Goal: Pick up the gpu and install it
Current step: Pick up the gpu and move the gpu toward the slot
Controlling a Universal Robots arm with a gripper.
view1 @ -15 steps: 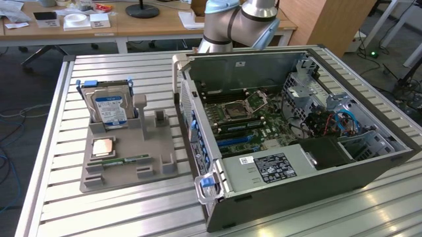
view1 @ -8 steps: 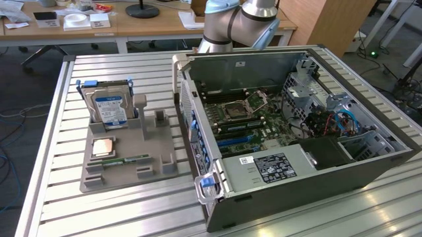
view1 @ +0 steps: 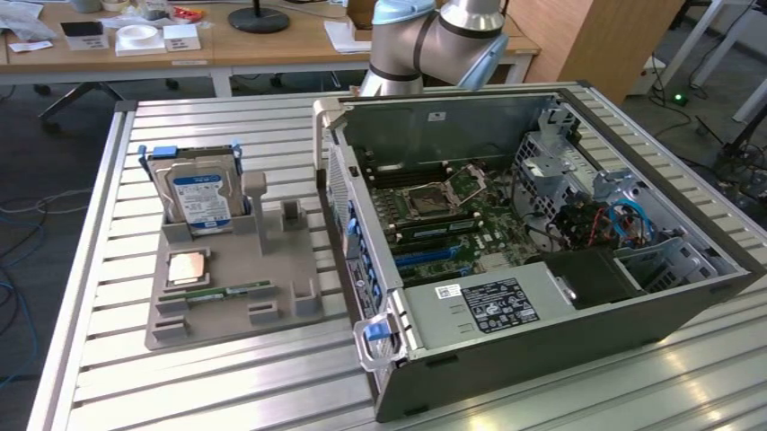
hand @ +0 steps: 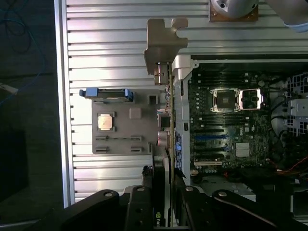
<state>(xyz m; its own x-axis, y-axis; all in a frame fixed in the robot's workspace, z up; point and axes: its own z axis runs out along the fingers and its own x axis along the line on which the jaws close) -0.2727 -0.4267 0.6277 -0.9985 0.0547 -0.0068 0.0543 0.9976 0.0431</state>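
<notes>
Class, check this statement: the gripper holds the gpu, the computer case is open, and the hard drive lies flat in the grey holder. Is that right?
Not quite. The hard drive does not lie flat: it stands upright on its edge in the grey holder, as the exterior view shows. The rest is right: the gripper holds the gpu, and the computer case is open.

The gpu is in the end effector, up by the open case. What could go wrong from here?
1. The end effector grips the gpu at one end only, so the long card may tilt or slip.
2. In the wrist view the card appears over the case wall, not the blue slot. Its metal bracket could catch that wall when lowered.
</notes>
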